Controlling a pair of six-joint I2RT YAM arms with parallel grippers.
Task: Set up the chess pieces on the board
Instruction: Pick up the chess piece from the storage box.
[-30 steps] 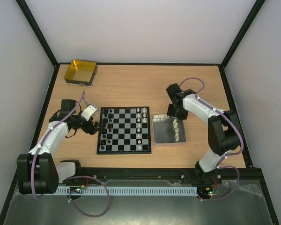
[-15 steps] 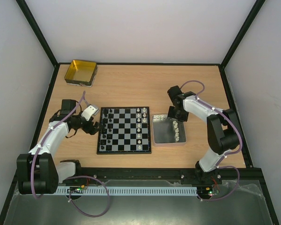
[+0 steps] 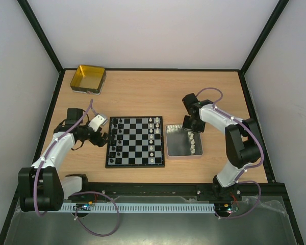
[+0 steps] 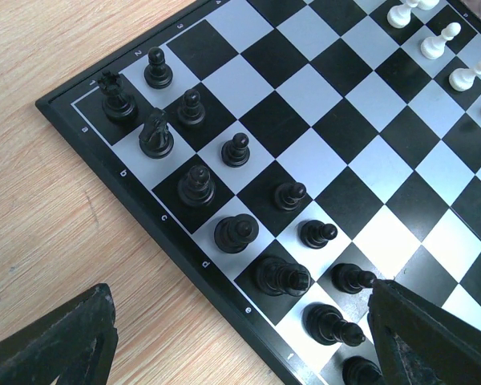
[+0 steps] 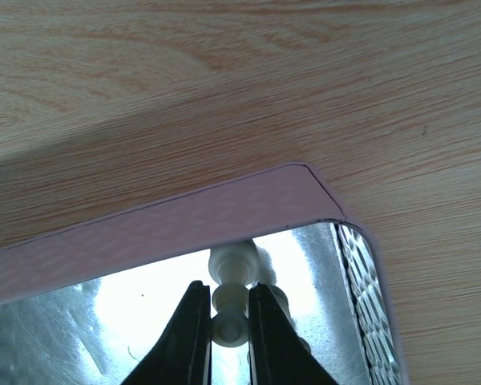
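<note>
Your right fingers (image 5: 188,337) are clamped on a white piece (image 5: 232,297) at a corner of the tray (image 5: 144,233) just right of the board (image 4: 329,104), where a thin grip may slip on lifting; your left fingers (image 4: 64,345) stand apart at the board's left edge.

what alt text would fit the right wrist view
The right gripper is shut on a white chess piece near a corner of a silver tray. The wooden table fills the upper half.
</note>
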